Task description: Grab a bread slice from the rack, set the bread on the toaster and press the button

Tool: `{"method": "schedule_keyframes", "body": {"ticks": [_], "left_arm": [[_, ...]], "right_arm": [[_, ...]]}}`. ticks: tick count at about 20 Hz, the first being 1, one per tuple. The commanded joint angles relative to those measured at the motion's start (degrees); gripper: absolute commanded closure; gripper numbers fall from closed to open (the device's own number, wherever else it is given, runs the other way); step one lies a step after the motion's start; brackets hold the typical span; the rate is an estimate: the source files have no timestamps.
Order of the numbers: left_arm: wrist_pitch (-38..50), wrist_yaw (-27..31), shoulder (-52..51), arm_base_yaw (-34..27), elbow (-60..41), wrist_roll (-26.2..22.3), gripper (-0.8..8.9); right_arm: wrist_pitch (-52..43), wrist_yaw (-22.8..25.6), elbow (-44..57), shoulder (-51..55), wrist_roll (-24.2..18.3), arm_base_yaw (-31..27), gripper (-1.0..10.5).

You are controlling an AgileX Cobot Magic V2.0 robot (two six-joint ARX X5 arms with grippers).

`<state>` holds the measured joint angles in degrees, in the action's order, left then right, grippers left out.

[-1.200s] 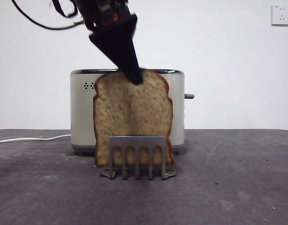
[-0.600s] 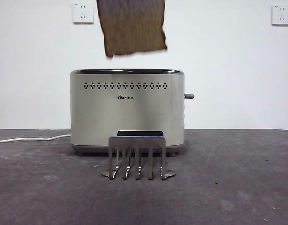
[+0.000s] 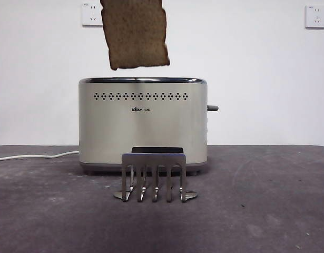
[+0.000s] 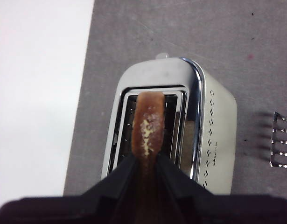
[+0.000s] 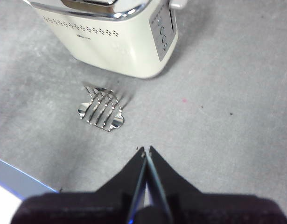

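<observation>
Left pincer (image 4: 147,163) clamped on the slice of bread (image 3: 134,34), hanging at upper centre-left of the front frame, above the toaster (image 3: 143,124). Rack (image 3: 154,176) bare at lower centre. Right pincer (image 5: 146,150) pressed together, over the surface (image 5: 218,107).

The toaster (image 3: 143,124) is finished in satin cream metal, its top rim (image 4: 197,100) in glossy chrome. In front of it, the rack (image 3: 154,177) is seen as brushed grey metal with shiny prongs. The bread (image 3: 135,34) above is rough and speckled, and the table (image 3: 267,211) is matt grey and scuffed.
</observation>
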<state>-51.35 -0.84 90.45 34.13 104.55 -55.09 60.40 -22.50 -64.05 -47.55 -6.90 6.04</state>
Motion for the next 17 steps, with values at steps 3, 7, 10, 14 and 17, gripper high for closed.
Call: {"method": "schedule_keyframes", "body": {"ticks": [3, 7, 10, 14, 17], "left_arm": [[0.66, -1.64, 1.25, -1.40, -0.15, -0.92, 8.23], [0.04, -5.60, 3.08, -2.67, -0.15, -0.90, 8.23], [-0.17, -5.57, 4.07, -2.78, -0.15, -1.14, 8.23], [-0.33, -8.44, 6.97, -4.00, -0.15, -1.11, 8.23], [0.02, -8.31, 9.86, -4.66, -0.15, -1.07, 8.23]], "right_arm": [[-0.26, -0.11, -0.15, -1.29, -0.31, 0.15, 9.6], [-0.26, -0.11, -0.15, -1.86, -0.52, 0.15, 9.6], [-0.26, -0.11, -0.15, -1.95, -0.55, 0.15, 9.6], [-0.26, -0.11, -0.15, -1.97, -0.57, 0.15, 9.6], [-0.26, -0.11, -0.15, -1.97, -0.57, 0.15, 9.6]]}}
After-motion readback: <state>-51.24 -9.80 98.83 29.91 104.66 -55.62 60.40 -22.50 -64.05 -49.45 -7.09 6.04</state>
